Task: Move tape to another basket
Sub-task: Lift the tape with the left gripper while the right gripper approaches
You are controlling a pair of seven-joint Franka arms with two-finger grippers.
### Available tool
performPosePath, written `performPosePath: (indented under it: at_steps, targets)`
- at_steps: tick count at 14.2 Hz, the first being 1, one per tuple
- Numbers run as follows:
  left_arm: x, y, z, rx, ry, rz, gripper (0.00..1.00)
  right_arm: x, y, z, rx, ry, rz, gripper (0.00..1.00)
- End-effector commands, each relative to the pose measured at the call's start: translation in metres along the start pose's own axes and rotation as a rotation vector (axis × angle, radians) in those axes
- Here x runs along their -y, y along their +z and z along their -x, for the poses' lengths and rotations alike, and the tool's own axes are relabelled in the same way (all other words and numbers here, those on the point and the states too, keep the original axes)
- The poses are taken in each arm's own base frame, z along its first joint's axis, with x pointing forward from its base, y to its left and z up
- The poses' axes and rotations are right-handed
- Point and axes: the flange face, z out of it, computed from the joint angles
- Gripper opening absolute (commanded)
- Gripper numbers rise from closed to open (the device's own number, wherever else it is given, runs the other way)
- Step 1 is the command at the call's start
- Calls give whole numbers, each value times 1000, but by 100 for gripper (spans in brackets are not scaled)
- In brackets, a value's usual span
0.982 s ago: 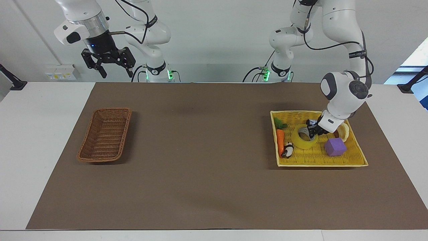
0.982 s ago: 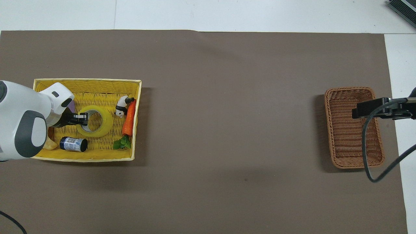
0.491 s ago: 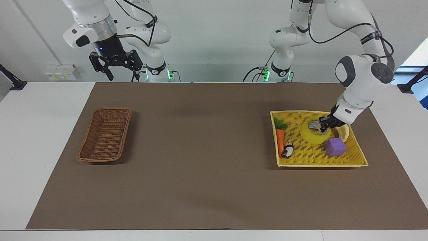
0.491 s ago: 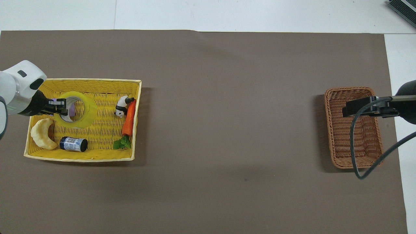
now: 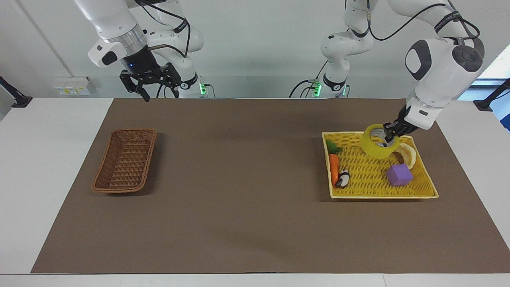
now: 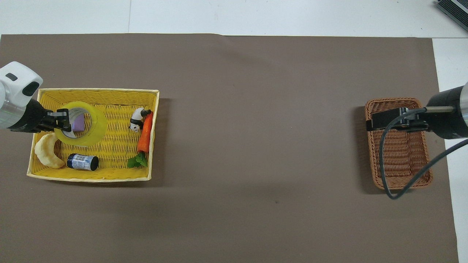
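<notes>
The left gripper (image 5: 389,134) is clamped on the tape (image 5: 376,146), lifted over the yellow tray (image 5: 378,193) (purple cube (image 5: 399,174), carrot (image 5: 334,168) and croissant (image 5: 408,154) lie below). The right gripper (image 5: 153,89) hangs with fingers spread above the table near the brown basket (image 5: 125,161).

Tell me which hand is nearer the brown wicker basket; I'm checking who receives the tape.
Right. The right hand hangs open in the air by the brown wicker basket; the left hand holds the tape over the yellow tray.
</notes>
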Motion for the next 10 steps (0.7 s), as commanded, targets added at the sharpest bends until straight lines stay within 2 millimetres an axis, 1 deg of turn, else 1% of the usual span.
performPosePath:
  at_steps: [1, 4, 6, 7, 10]
  targets:
    - [-42, -6, 13, -4, -47, -1, 0, 25, 21, -3, -8, 16, -25, 100]
    - [-96, -7, 35, -21, -69, 5, 0, 50, 37, -4, -3, 18, -28, 100]
    - [-128, -10, 51, -22, -82, 43, 0, 59, 51, -13, -9, 18, -47, 100]
    - [-141, -10, 57, -27, -79, 56, 0, 67, 54, -13, -7, 17, -77, 100]
    - [-178, -14, 78, -35, -54, 101, 0, 68, 62, -15, 8, 31, -88, 100]
